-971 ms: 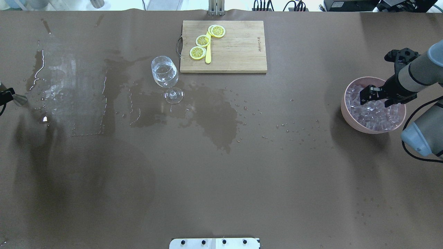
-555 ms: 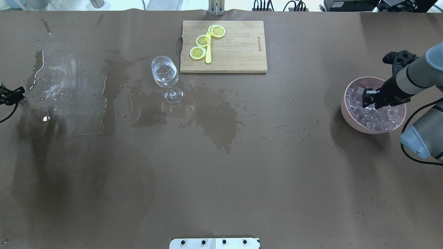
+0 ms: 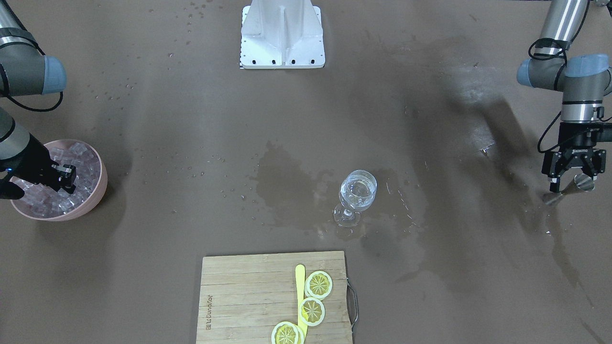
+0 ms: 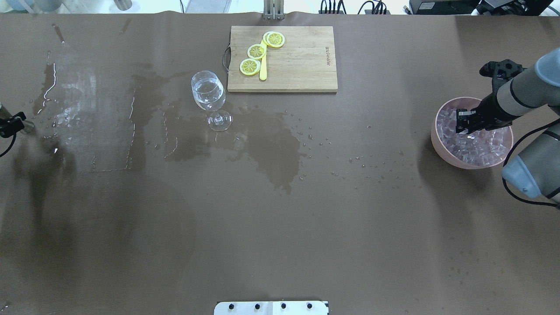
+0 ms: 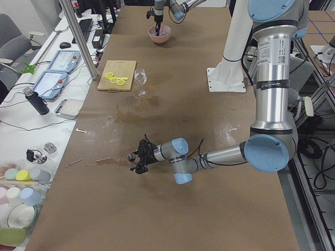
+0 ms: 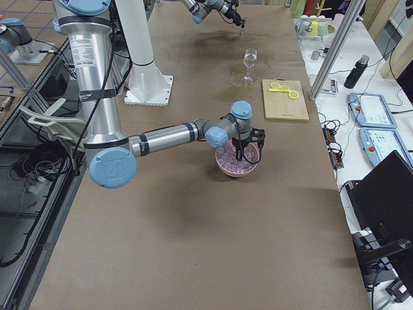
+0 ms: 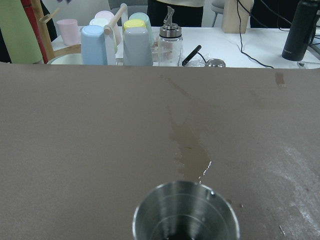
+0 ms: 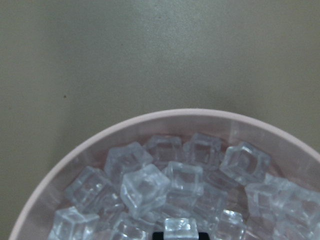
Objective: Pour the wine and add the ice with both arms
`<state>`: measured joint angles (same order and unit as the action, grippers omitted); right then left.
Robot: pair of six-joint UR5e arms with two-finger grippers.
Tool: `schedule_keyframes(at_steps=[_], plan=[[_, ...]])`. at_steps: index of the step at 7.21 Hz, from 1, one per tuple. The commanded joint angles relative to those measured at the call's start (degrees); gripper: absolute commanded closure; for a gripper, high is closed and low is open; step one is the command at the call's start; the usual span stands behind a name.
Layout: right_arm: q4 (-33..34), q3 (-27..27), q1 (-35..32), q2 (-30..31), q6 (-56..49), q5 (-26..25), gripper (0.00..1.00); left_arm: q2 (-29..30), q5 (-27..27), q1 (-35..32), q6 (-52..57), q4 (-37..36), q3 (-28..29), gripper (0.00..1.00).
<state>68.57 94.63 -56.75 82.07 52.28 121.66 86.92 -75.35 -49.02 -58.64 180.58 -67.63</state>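
Ice (image 8: pixel 145 187) — a heap of clear cubes fills the pink bowl (image 4: pixel 439 139), which sits well off to the robot's right of the glass (image 4: pixel 208 94). The right gripper (image 4: pixel 463 127) is down in the heap, jaws drawn close together & apparently nipped on one cube at the bottom edge of its wrist view. The fingertips barely show there, so how firm the hold is can't be judged. The wine (image 4: pixel 208 98) stands partway up the glass, so pouring looks done and moving ice is prob. the step in hand.

To do it well, imo: lift straight up before going sideways toward the glass, so neighbouring cubes aren't dragged over the bowl's rim. Go slow — a wet cube is slippery and could squirt out. Above the glass, come low over its mouth before letting go, to avoid a splash or a knock to the stem.

The left gripper (image 3: pixel 573 179), far to the glass's left, hangs w/ jaws apart at the jigger (image 3: pixel 584 182), not clamped on it. The cutting board (image 4: pixel 302 65) w/ lemon slices (image 4: pixel 256 51) lies just beyond the glass; wet patches (image 4: pixel 271 148) spread round its foot.
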Motion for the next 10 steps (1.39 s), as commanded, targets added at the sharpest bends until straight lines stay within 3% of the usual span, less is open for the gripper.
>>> schedule_keyframes(at_steps=[1,4,7,10], plan=[[1.03,1.34,-1.68,-0.33,-0.25,0.86,0.97,0.00,3.79,2.60,-1.73,0.22,0.21,0.05],[13.56,7.30,-4.85,-2.88,-4.27,1.04,0.98,0.17,3.89,2.88,-1.83,0.30,0.91,0.12],[18.16,7.76,-6.61,-7.96,-5.97,1.13,0.98,1.49,3.98,2.96,-1.74,0.22,1.62,0.14],[23.71,12.23,-6.70,-11.14,-5.97,1.04,1.00,2.20,4.68,2.96,-1.39,0.22,1.97,0.15]])
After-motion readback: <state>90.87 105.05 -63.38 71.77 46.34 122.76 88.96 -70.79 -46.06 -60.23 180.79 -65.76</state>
